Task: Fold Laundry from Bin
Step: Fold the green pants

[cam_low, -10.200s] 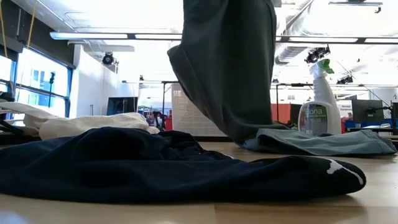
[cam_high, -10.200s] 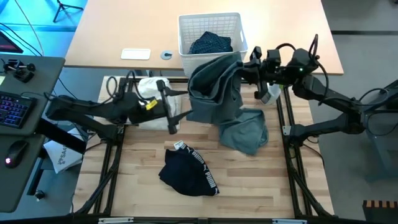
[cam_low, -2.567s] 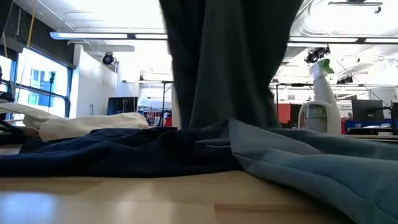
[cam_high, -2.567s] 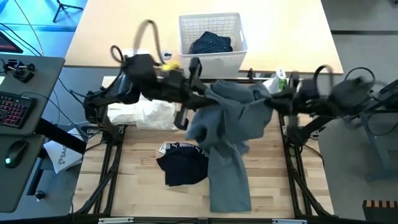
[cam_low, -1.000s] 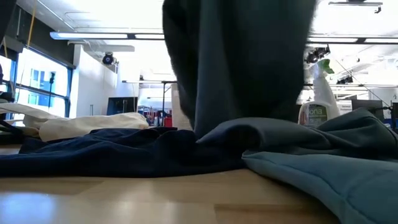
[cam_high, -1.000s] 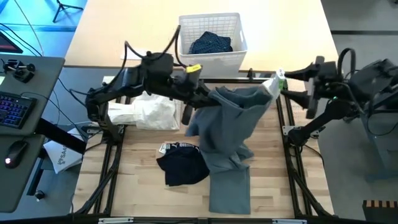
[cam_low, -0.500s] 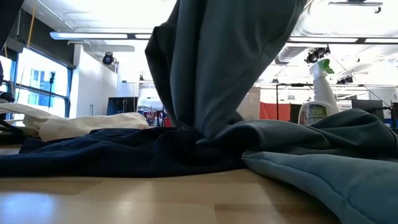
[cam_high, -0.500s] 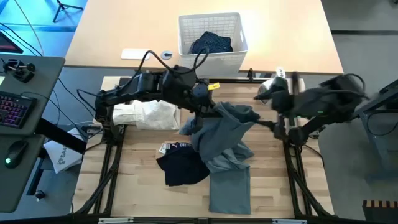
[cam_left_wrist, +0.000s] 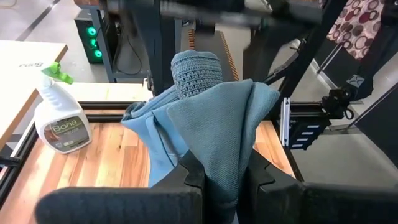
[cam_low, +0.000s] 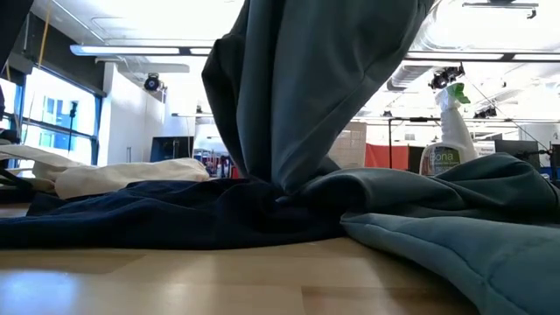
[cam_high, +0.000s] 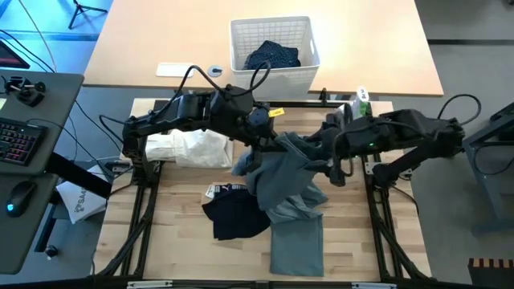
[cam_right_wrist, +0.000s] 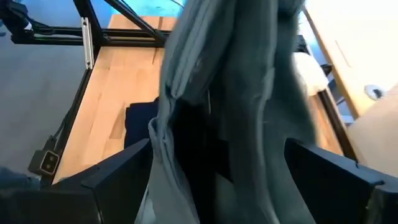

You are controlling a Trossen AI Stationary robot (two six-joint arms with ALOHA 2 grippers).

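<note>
A grey-green top (cam_high: 281,172) hangs from my left gripper (cam_high: 271,138), which is shut on it above the table's middle. Its lower part (cam_high: 295,241) lies spread on the wood toward the near edge. My right gripper (cam_high: 328,156) has come in from the right and stands open, with a finger on either side of the hanging top (cam_right_wrist: 230,93); I cannot tell whether they touch it. A black piece with white lettering (cam_high: 233,218) lies partly under the top. White cloth (cam_high: 189,148) lies at the left. The bin (cam_high: 307,36) holds navy dotted trousers (cam_high: 273,56). My left gripper pinches a bunched fold of the top (cam_left_wrist: 219,158) between its two fingers (cam_left_wrist: 186,177), several layers together. It comes level from the table's left. A ribbed edge (cam_left_wrist: 196,71) sticks out past the fingers. The top hangs slack below, its lower part on the table.
A spray bottle (cam_high: 361,100) stands at the table's far right corner, also seen in the low view (cam_low: 453,140). The bin stands on a lighter table beyond the far edge. Black frame rails (cam_high: 377,217) run along both sides. Bare wood shows near the right rail.
My right gripper has swung in from the table's right edge toward the hanging top and now brackets it. My left gripper has shifted to the right. The top's raised right corner has dropped, and the garment hangs narrower and more bunched.
</note>
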